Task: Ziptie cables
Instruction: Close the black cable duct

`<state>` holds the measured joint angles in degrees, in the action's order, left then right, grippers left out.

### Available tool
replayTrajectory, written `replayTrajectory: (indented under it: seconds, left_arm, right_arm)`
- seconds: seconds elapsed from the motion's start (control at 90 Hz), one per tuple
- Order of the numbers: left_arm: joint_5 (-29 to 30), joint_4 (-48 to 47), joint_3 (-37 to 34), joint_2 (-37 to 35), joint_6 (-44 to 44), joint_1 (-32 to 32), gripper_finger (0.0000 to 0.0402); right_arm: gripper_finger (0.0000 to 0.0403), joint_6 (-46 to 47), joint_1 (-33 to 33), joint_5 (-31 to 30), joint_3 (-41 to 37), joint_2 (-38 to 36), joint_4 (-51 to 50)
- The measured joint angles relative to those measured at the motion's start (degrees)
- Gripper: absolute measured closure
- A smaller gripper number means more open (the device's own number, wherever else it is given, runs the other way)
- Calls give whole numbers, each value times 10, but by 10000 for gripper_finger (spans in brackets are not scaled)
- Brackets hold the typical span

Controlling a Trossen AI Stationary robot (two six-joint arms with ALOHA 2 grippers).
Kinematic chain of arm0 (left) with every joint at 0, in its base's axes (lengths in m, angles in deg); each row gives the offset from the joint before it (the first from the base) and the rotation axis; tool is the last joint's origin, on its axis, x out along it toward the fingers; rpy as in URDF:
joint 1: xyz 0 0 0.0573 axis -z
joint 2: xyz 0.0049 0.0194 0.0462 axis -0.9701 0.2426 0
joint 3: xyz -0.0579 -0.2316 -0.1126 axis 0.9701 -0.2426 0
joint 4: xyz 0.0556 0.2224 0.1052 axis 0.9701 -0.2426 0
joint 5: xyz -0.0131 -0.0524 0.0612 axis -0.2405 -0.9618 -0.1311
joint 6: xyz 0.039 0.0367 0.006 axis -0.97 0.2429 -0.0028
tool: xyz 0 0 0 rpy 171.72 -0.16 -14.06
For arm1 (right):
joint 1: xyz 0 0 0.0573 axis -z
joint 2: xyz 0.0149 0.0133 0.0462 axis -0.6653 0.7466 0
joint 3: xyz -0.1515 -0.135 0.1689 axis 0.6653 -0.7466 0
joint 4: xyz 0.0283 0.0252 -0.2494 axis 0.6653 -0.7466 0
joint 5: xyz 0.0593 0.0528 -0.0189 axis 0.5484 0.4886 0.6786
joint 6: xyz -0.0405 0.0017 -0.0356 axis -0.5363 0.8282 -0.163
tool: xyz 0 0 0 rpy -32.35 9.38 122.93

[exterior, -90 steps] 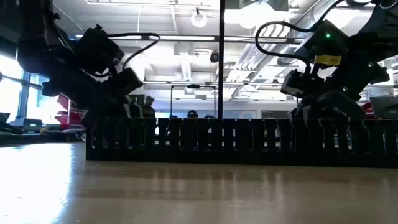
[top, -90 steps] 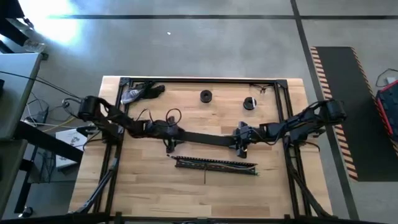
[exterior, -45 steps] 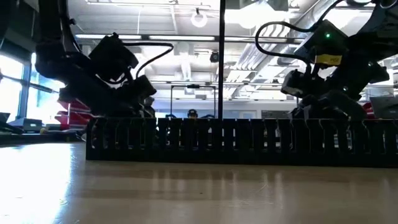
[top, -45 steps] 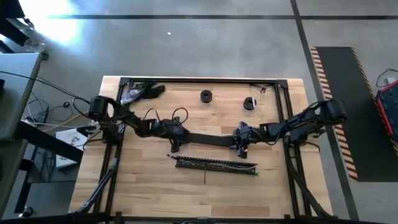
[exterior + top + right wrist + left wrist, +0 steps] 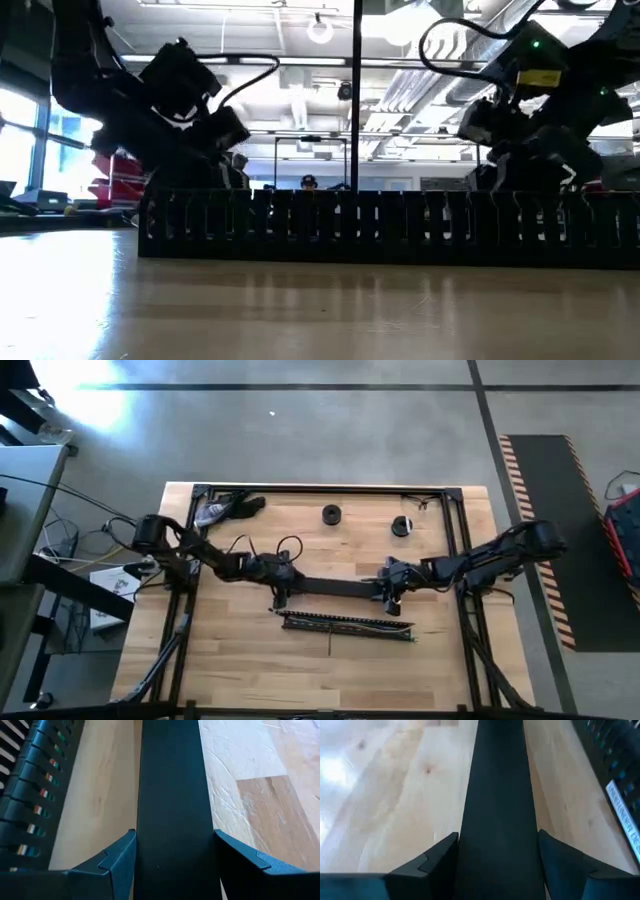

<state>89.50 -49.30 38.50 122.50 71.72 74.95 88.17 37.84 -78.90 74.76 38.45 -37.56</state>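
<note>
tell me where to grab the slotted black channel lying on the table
Near one end of the slotted channel, from straight above, fingers across its narrow width on the two long walls: it lies flat and long. The left gripper and right gripper each hold an end of the flat black strip.

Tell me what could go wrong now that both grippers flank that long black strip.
1. The left gripper and right gripper each pinch the black strip only by its edges; uneven motion could twist it or let one end slip.
2. The slotted channel lies close beside it; a low pass might knock it and disturb the cables inside.
</note>
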Motion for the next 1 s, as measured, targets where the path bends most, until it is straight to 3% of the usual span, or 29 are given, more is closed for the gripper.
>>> replayTrajectory:
  seconds: [0.267,0.433,0.744,1.0]
  left_arm:
    - [27,-90,48,-32,-13,16,188]
    - [36,-154,94,-47,-23,32,184]
    - [41,-334,196,-75,-1,80,182]
    - [36,-426,277,-81,65,143,180]
  right_arm:
    - [194,-1,0,0,1,-44,-37]
    - [194,2,-13,2,31,-62,-116]
    - [195,43,-97,-34,123,-66,-277]
    - [200,103,-175,-32,183,-66,-337]
